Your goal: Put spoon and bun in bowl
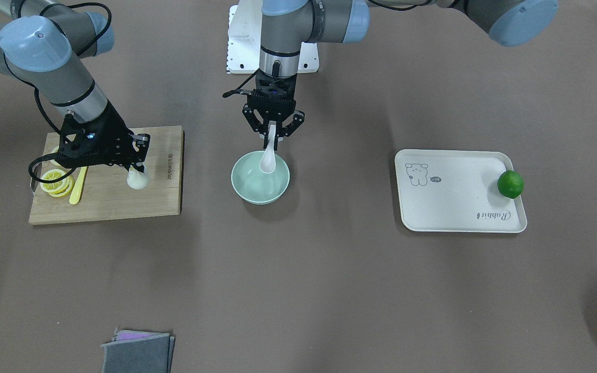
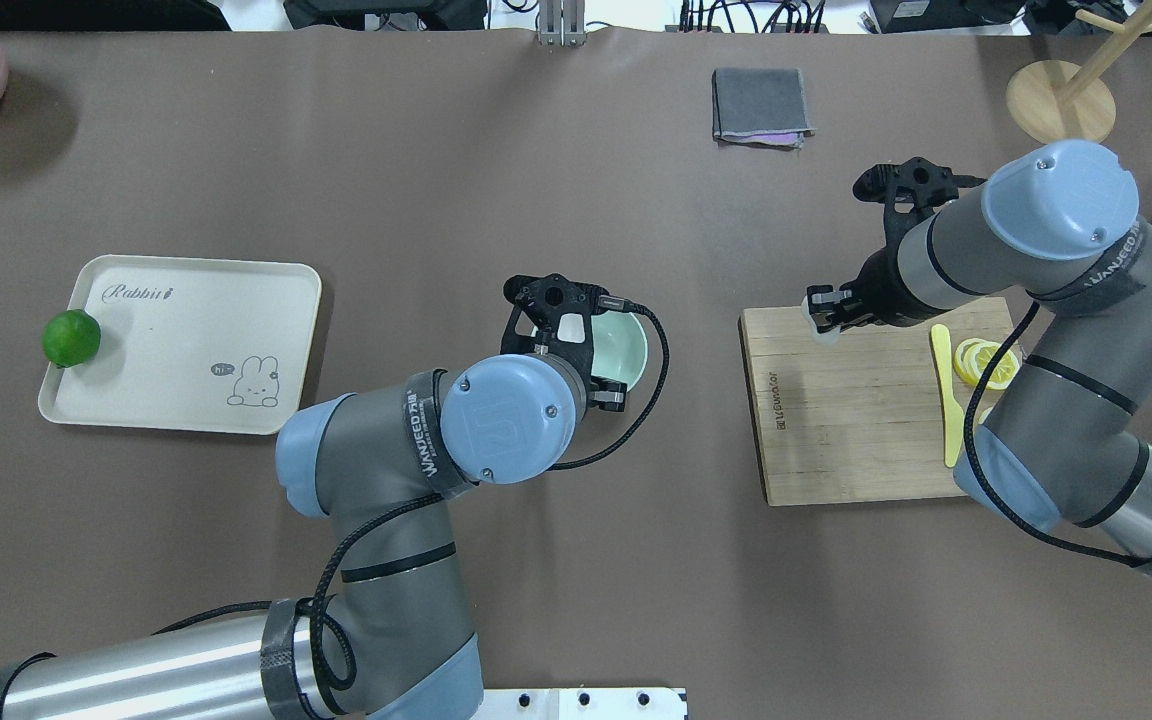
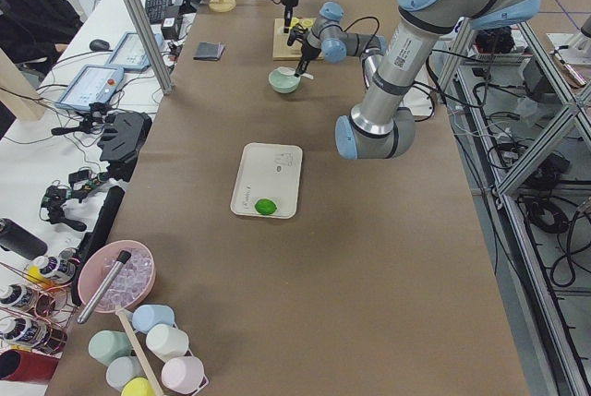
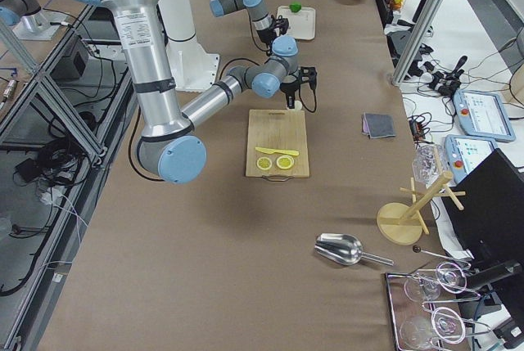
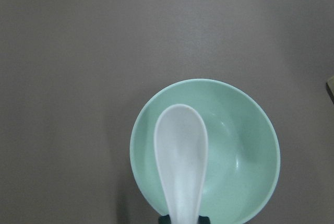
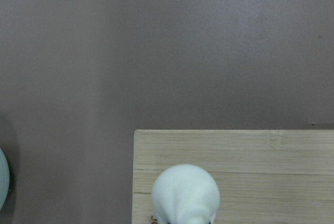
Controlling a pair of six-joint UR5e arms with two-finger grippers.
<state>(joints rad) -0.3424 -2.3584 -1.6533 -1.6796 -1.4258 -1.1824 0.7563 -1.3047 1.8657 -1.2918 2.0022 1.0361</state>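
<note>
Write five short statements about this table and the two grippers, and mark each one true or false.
1. The left gripper holds the spoon by its handle, scoop down over the bowl. True.
2. The bun already lies in the bowl. False: it is at the cutting board, between the fingers of the right gripper.
3. The lime sits at one edge of the tray. True.
4. The yellow knife lies on the tray. False: it lies on the cutting board, beside the lemon slices.
5. The bowl stands on the cutting board. False: it stands on the bare table, between board and tray.
</note>
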